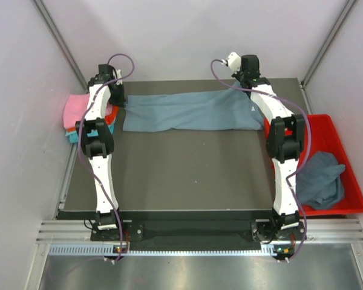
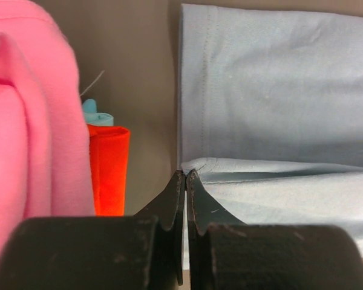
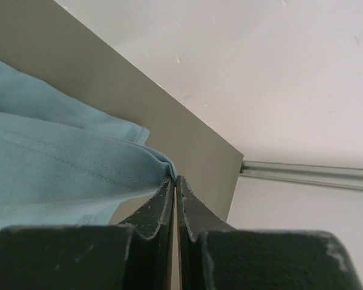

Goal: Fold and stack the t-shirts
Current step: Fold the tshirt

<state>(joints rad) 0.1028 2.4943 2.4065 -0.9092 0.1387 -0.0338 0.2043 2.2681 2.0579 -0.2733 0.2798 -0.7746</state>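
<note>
Blue-grey t-shirt (image 1: 190, 112) is lying stretched across the far side of the table (image 1: 181, 175); left gripper (image 2: 186, 176) and right gripper (image 3: 175, 180) are each pinching one end, jaws closed on cloth.

Pile of pink, orange and teal t-shirts (image 1: 77, 110) partly behind left arm (image 1: 101, 172).

Soft, even light is filling the room, making the white walls (image 1: 187, 36) look bright. Only faint shadows are lying on the table (image 1: 187, 175). Close up, the left gripper (image 2: 185, 175) and right gripper (image 3: 175, 180) are looking dark and fuzzy, while the blue-grey t-shirt (image 2: 278, 90) is showing up sharp.
</note>
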